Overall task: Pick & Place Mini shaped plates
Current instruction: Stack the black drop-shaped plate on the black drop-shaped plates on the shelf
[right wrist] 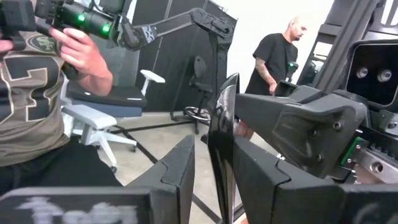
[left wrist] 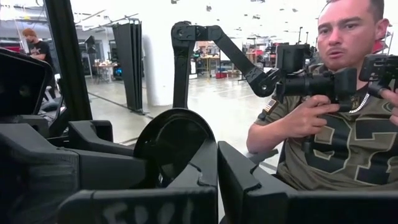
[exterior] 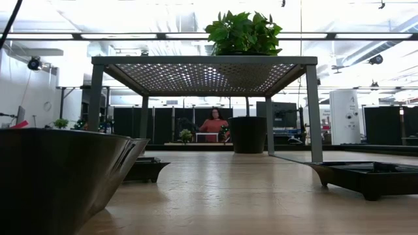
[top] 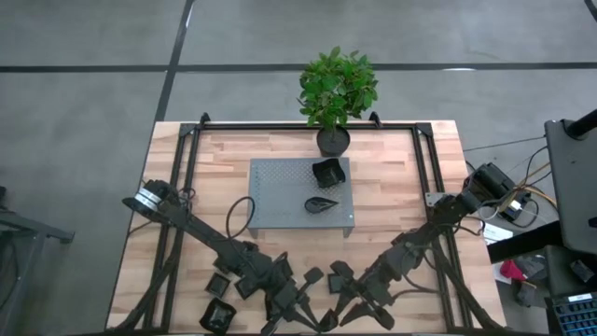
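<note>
A round black mini plate [left wrist: 168,143] stands upright in the air off the table's near edge, edge-on in the right wrist view [right wrist: 221,124]. My right gripper [right wrist: 214,177] is closing on it, coming level from the right [top: 340,285]. My left gripper [left wrist: 217,183] is shut, its tips at the plate, and points level from the left [top: 308,285]. On the grey perforated platform [top: 280,201] lie a square plate [top: 328,172] and a leaf-shaped plate [top: 322,203]. More plates rest flat on the table at the near left [top: 221,283] [top: 216,317]. My right gripper has the round plate between its two fingers, one on each side, at the plate's lower part [right wrist: 224,168]. The fingers come level from the table's right. The plate stands upright, lifted clear of the table. My left gripper's shut fingertips [left wrist: 202,155] reach the plate; whether they touch it I cannot tell.
A potted plant [top: 333,140] stands behind the platform at the far edge. In the low view, plates lie close by at left [exterior: 59,176] and right [exterior: 366,177], another farther back [exterior: 145,170]. A person holding a rig [left wrist: 323,118] sits just beyond the near edge.
</note>
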Robot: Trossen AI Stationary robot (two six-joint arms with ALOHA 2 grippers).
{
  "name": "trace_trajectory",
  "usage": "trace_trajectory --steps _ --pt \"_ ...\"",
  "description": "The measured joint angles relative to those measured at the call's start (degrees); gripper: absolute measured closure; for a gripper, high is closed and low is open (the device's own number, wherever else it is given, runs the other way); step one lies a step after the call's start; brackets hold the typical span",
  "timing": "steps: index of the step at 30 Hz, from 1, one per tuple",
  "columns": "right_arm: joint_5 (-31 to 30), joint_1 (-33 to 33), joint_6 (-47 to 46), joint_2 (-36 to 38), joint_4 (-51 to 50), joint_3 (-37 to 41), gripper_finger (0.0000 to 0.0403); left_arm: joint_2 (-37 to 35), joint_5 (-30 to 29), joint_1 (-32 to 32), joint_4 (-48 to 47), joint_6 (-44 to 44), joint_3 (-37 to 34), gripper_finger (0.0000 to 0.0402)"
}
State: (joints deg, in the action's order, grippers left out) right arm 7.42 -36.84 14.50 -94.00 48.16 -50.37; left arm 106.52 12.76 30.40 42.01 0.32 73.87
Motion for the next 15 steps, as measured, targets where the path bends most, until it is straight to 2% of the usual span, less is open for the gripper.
trace_trajectory --steps 15 --pt "0.6 0.0 0.9 0.0 -0.2 0.0 0.0382 0.0 -0.4 -0.9 0.0 0.0 0.0 0.0401"
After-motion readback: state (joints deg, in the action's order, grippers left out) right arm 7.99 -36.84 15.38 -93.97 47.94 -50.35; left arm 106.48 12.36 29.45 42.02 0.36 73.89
